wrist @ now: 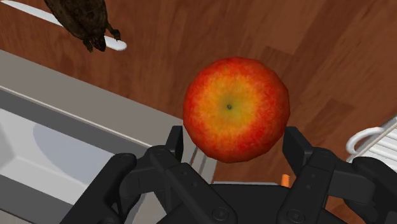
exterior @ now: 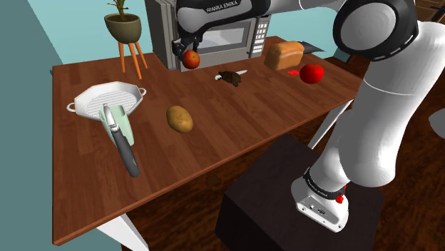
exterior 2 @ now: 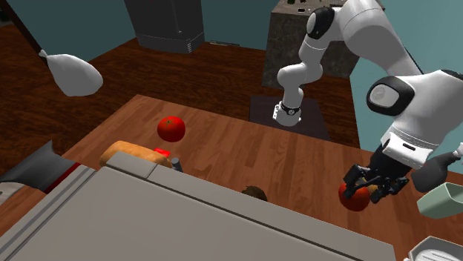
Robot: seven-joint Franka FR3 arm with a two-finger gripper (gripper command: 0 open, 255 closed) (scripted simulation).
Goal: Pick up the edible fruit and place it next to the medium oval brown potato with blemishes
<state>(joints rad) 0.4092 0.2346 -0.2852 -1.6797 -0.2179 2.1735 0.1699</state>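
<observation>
A red and yellow apple (exterior: pixel 190 59) hangs just above the back of the brown wooden table (exterior: pixel 235 135), in front of the microwave (exterior: pixel 221 32). My black gripper (exterior: pixel 190 53) is shut on it, one finger on each side. In the wrist view the apple (wrist: pixel 235 108) sits clasped in the gripper (wrist: pixel 234 137), its underside facing the table. From the second exterior view, the apple (exterior 2: pixel 355 197) is held in the gripper (exterior 2: pixel 369 185) at the right. The brown potato (exterior: pixel 180 118) lies near the table's middle, well in front of the apple.
A white ridged pan (exterior: pixel 107 100) and a green tool with a dark handle (exterior: pixel 120 135) lie left of the potato. A dark lump (exterior: pixel 229 78), a bread loaf (exterior: pixel 284 55) and a red tomato (exterior: pixel 311 73) sit at the back right. A potted plant (exterior: pixel 123 25) stands behind.
</observation>
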